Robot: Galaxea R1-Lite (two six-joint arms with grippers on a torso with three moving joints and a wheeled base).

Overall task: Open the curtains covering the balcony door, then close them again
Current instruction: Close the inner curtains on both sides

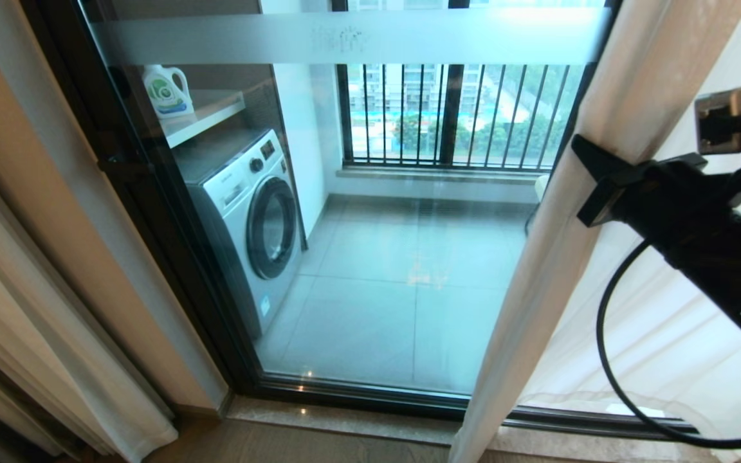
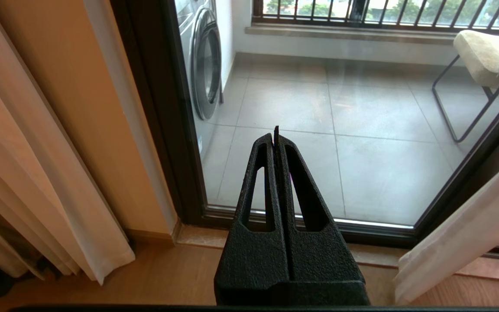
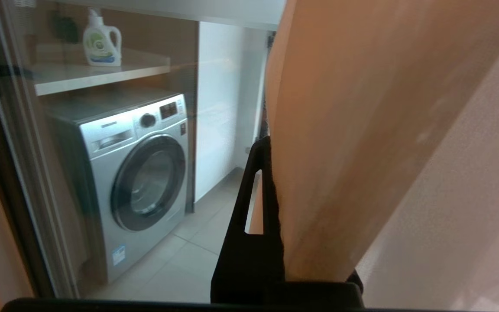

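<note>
Tiled balcony floor (image 1: 402, 283), washing machine (image 1: 251, 218) standing on it

Our right arm reaching in from right side of head view, wrist roughly level, black cable looping under it. Right gripper (image 1: 592, 183) pointing left, fingers clamped tight on fabric edge, one finger (image 3: 256, 190) showing bare in right wrist view, other hidden behind fold. Our left arm out of head view. Left gripper (image 2: 275, 138) seen from own wrist camera: fingers pressed together, empty, pointing forward.
</note>
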